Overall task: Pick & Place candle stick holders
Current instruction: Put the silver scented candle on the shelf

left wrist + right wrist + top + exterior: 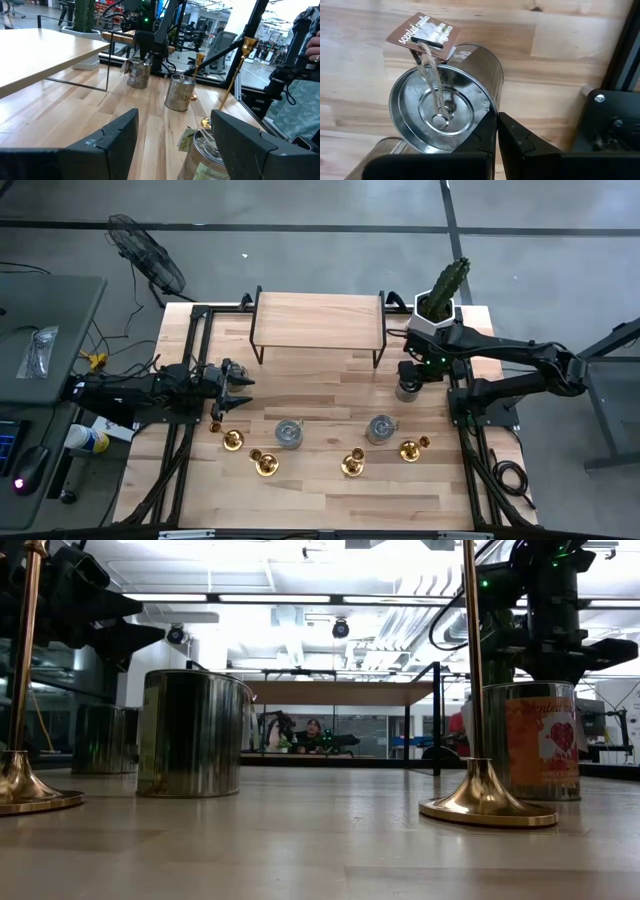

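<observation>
Four brass candle stick holders (233,440) in a loose row along the near half of the table (320,490), seen from above at (265,463), (353,465) and (411,450); none held. From table height only two stems visible, one at the far left (22,680) and one right of centre (476,690), each rising from a flared base, tops out of frame.

Between the holders, two silver tin cans (288,433) and (380,428); a third can (406,388) directly below the right gripper (412,372). Right fingers (485,142) pressed together, pinching that can's rim (437,112). Only here readable: a brown tag (422,32) on twine, printed "scented candles". Low view adds a red heart label on the nearer right-hand can (540,740).

Left gripper (238,383) at the table's left edge, just beyond the leftmost holder, fingers (107,145) spread apart and empty; a tagged can (207,155) close ahead between them.

Farther back, a wooden shelf (318,317) on black legs, a potted cactus (442,295) at the right corner.
</observation>
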You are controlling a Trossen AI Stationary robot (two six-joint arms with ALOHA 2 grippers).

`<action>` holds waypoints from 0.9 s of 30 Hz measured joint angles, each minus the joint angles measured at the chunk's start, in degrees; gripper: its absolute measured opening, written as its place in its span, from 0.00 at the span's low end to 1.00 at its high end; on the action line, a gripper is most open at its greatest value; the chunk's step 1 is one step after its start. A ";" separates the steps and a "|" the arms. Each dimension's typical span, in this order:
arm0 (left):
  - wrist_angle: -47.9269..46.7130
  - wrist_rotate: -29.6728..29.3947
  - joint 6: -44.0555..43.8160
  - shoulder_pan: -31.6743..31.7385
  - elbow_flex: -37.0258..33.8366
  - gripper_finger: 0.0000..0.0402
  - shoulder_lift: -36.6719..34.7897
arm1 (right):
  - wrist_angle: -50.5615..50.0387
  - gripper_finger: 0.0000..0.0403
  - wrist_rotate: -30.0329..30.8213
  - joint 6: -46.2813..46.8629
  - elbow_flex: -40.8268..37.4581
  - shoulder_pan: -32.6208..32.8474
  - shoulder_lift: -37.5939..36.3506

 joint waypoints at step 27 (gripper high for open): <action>0.01 0.00 0.00 -0.02 0.00 0.61 0.00 | -1.93 0.00 -1.35 -4.32 9.65 0.01 -0.59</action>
